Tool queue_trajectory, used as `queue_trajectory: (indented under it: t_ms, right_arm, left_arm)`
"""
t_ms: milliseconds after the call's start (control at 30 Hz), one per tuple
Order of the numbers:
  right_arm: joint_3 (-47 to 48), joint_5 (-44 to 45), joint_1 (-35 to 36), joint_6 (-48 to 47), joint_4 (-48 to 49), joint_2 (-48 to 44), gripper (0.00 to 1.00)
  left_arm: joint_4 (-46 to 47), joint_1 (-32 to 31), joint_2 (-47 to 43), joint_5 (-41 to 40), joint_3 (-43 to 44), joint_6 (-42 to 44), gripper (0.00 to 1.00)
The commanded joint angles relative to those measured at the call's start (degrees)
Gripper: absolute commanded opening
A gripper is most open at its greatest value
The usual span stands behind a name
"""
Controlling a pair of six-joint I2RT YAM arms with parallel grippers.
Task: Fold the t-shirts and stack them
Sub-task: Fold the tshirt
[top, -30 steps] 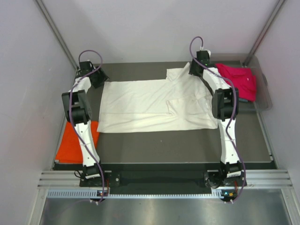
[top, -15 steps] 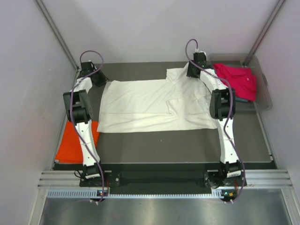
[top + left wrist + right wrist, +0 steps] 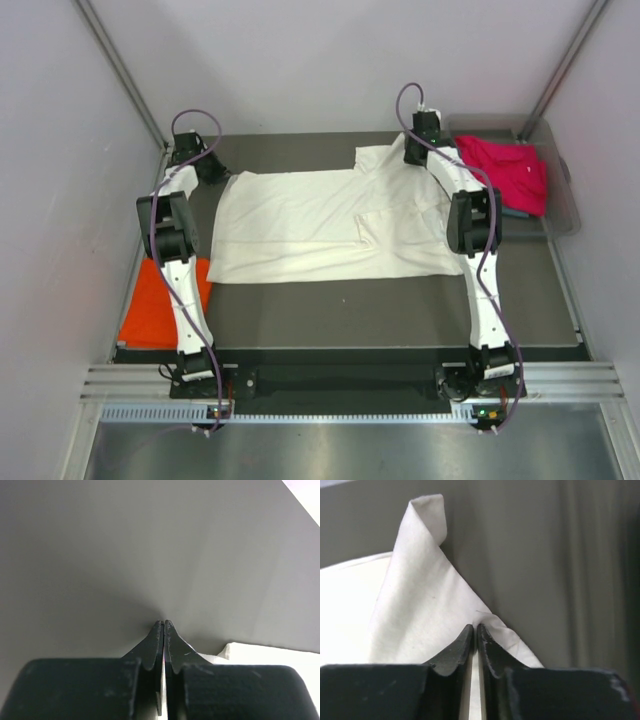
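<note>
A large cream-white t-shirt (image 3: 320,225) lies spread flat across the dark table, its collar end to the right. My left gripper (image 3: 210,170) is at the shirt's far left corner. In the left wrist view its fingers (image 3: 164,622) are pressed together, with a sliver of white cloth (image 3: 270,652) between and beside them. My right gripper (image 3: 413,152) is at the far right sleeve, shut on a pinched fold of the white cloth (image 3: 420,615), as the right wrist view shows at the fingertips (image 3: 475,626). An orange t-shirt (image 3: 150,305) lies folded at the near left.
A clear bin (image 3: 565,215) at the back right holds a magenta-pink t-shirt (image 3: 510,170), with a bit of grey-blue cloth (image 3: 518,212) under it. White walls close in the table on both sides and at the back. The arms' bases stand at the near edge.
Both grippers have closed from open. The left one shifted slightly toward the shirt's corner, and the right one settled onto the sleeve. The shirt lies as before.
</note>
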Motion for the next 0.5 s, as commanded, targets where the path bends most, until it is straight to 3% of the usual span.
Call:
queue_trajectory:
  t_ms: [0, 67, 467]
  right_arm:
    - [3.9, 0.9, -0.5, 1.3, 2.4, -0.2, 0.06]
    - [3.9, 0.8, -0.6, 1.8, 2.2, -1.1, 0.00]
    - [-6.3, -2.3, -2.7, 2.8, 0.3, -12.7, 0.00]
  left_arm:
    - [-3.6, -0.2, 0.6, -2.0, 0.1, 0.1, 0.00]
    - [-3.5, -0.1, -0.2, -2.4, -0.1, 0.1, 0.00]
    - [-6.3, 0.1, -8.9, -6.6, -4.8, 2.6, 0.00]
